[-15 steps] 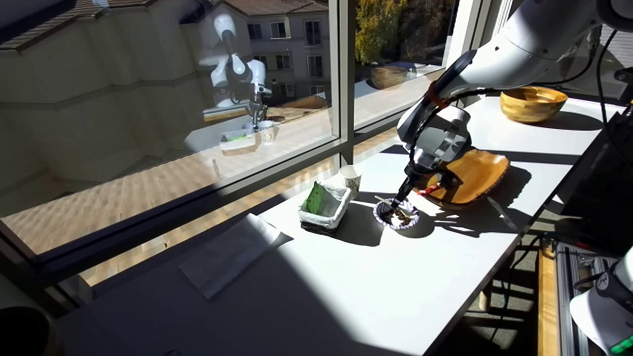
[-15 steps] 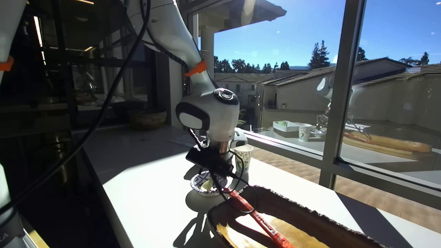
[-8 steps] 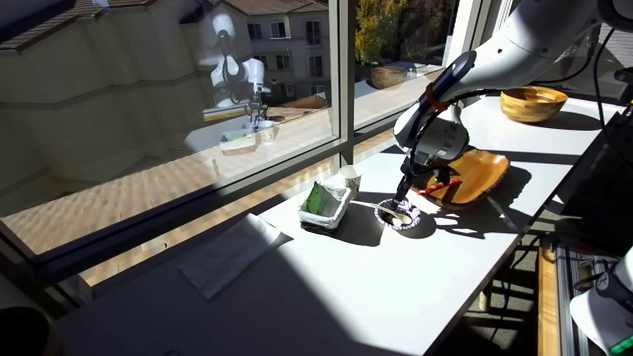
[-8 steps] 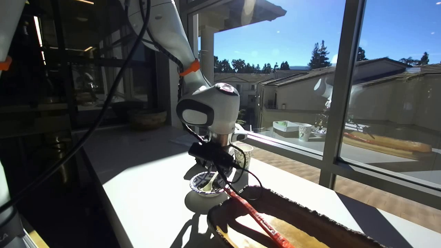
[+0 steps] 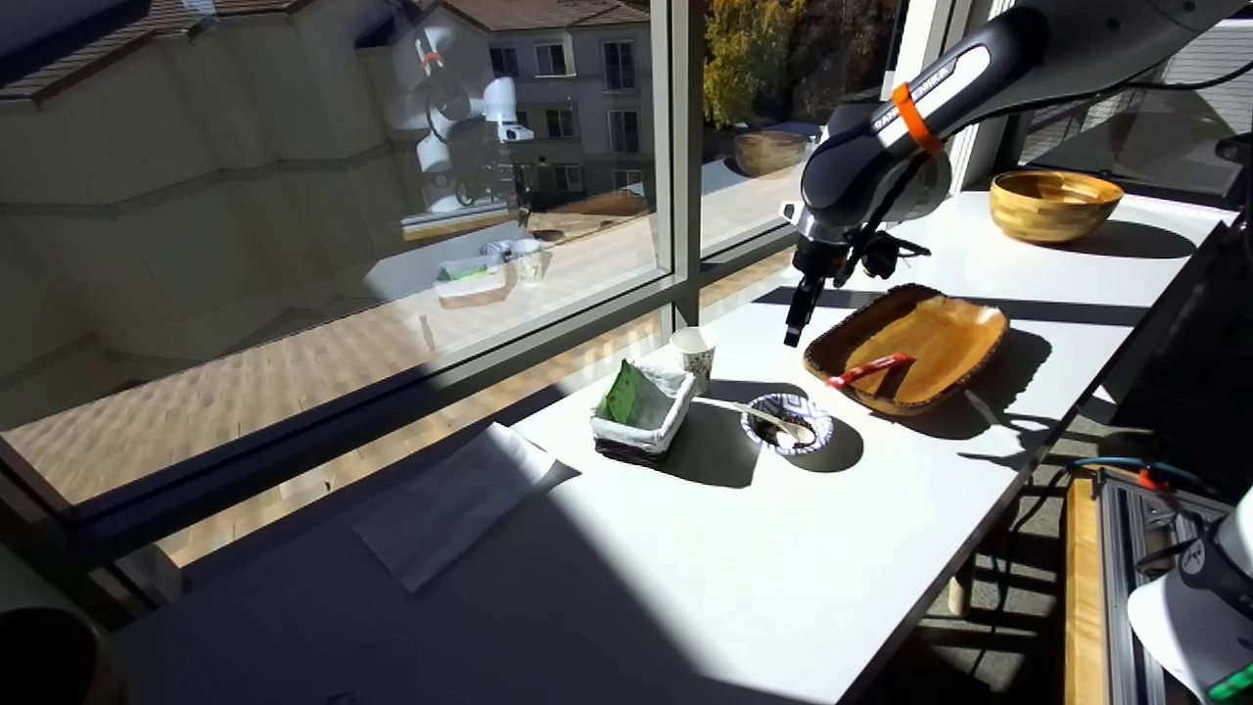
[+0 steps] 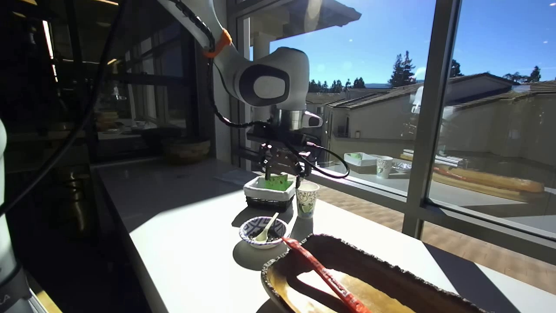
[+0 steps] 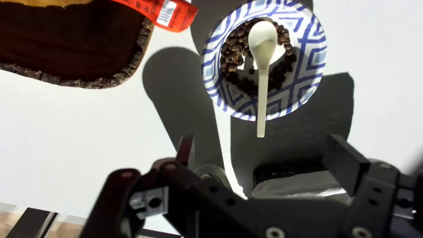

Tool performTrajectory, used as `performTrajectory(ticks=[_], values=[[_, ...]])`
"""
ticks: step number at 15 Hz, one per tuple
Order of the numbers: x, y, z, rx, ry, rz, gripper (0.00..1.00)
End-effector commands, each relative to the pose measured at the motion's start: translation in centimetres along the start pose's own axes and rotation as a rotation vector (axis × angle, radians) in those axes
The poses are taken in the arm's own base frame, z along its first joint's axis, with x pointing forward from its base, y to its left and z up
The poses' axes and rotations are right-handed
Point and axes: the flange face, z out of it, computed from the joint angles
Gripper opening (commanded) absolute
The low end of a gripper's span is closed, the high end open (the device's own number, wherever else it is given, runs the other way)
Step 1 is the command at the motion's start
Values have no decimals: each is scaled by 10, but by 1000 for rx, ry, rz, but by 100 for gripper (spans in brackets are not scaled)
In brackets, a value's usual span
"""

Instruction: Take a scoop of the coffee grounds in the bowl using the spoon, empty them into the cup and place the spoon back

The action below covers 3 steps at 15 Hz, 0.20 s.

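Judging the long cream plastic-looking spoon [image 7: 263, 77] set back, handle over the rim of the round blue-and-white papery bowl [image 7: 310, 61], we should lift our black gripper [image 7: 264, 155] straight, jaws spread, empty.

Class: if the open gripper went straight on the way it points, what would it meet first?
The gripper would probably meet the tabletop, between the bowl and the cup. The spoon handle ends close to that line in the wrist view; depth is unclear, so it could come first.
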Motion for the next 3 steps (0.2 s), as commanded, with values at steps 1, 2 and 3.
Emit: performTrajectory(ticks=[1, 2, 3], values=[[1, -1, -3, 3, 8, -1, 100], [1, -2, -1, 8, 5, -2, 100], [0, -2, 3, 11, -1, -2, 100]])
